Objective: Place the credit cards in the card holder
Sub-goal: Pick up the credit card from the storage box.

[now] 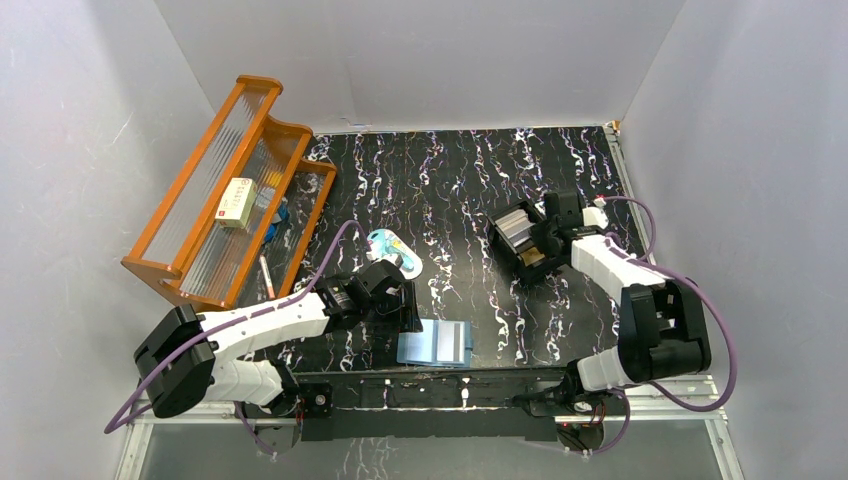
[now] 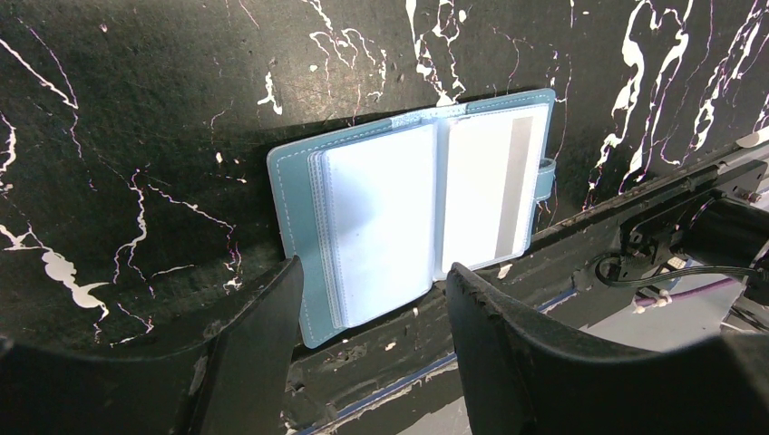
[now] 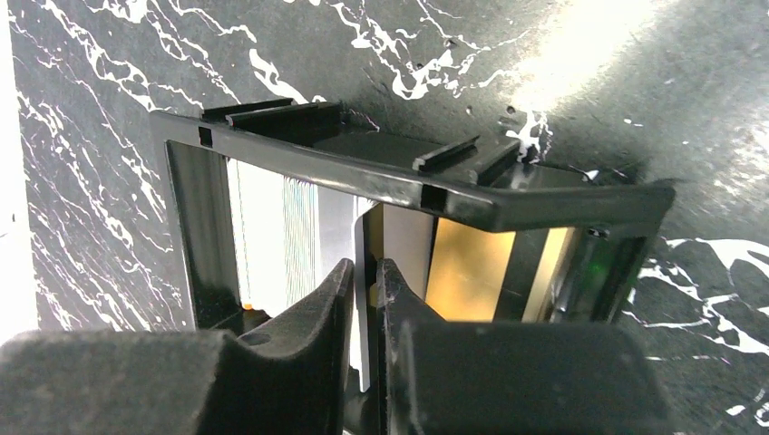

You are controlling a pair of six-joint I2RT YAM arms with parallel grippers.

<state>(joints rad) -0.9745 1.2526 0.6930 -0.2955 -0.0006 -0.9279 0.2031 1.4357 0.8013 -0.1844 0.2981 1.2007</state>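
Observation:
The card holder [image 1: 435,343] [image 2: 408,208] lies open near the table's front edge, light blue inside with clear pockets. My left gripper [image 1: 408,312] [image 2: 372,272] hovers open just above its far left corner, holding nothing. A black open-topped box [image 1: 520,240] [image 3: 363,172] at the right holds the credit cards: a pale stack [image 3: 272,236] in one half and tan ones [image 3: 467,267] in the other. My right gripper [image 1: 545,243] [image 3: 365,267] reaches into the box by its middle divider. Its fingers are pressed together on the edge of one white card [image 3: 360,335].
An orange wooden rack [image 1: 215,190] stands tilted at the back left with a cream box [image 1: 238,202] on it. A light-blue oval item [image 1: 392,250] lies behind the left gripper. The table's black front rail [image 2: 580,236] runs just past the card holder.

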